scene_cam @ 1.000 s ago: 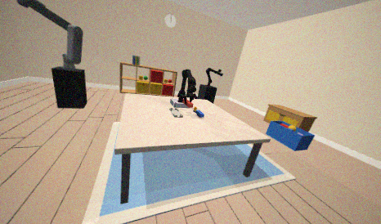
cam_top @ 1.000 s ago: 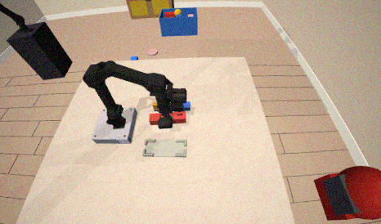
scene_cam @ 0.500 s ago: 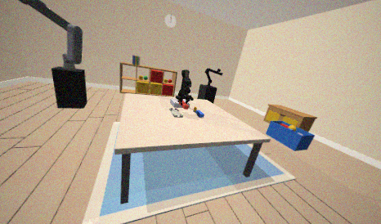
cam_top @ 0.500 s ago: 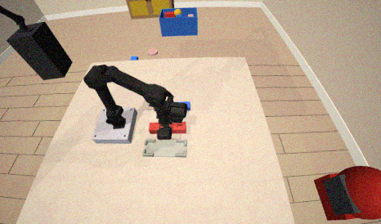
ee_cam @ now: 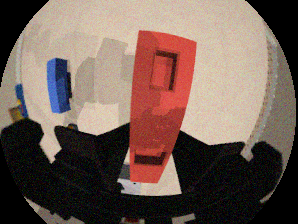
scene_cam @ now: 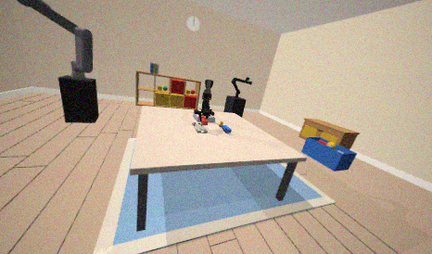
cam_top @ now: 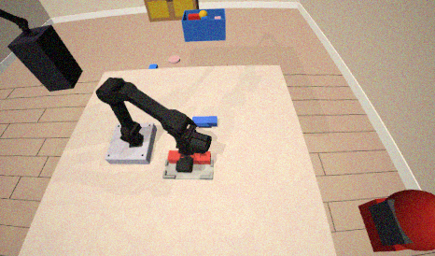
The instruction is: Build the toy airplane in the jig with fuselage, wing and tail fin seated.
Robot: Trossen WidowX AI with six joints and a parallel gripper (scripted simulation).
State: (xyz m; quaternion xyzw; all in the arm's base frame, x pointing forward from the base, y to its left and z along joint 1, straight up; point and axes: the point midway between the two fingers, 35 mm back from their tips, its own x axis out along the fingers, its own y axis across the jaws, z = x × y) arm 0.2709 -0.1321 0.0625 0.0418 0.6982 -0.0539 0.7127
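The red fuselage (cam_top: 203,158) (scene_cam: 204,120) (ee_cam: 161,112) is held level with its two sockets facing up. My gripper (cam_top: 185,160) (ee_cam: 151,126) is shut on it around its middle. In the top view the fuselage overlaps the back part of the grey jig (cam_top: 191,176) (scene_cam: 200,129) and looks raised above it; the exact height cannot be told. The jig's cradle is partly hidden by the fuselage and fingers. The blue wing (cam_top: 205,121) (scene_cam: 226,129) (ee_cam: 59,86) lies on the table behind the jig. The small yellow tail fin (scene_cam: 222,123) is beside the wing, hidden by my arm in the top view.
My arm's grey base plate (cam_top: 114,151) is left of the jig on the table (cam_top: 252,201) (scene_cam: 176,150). A blue toy bin (cam_top: 204,30) (scene_cam: 326,155) and a red helmet-like object (cam_top: 413,221) are off the table.
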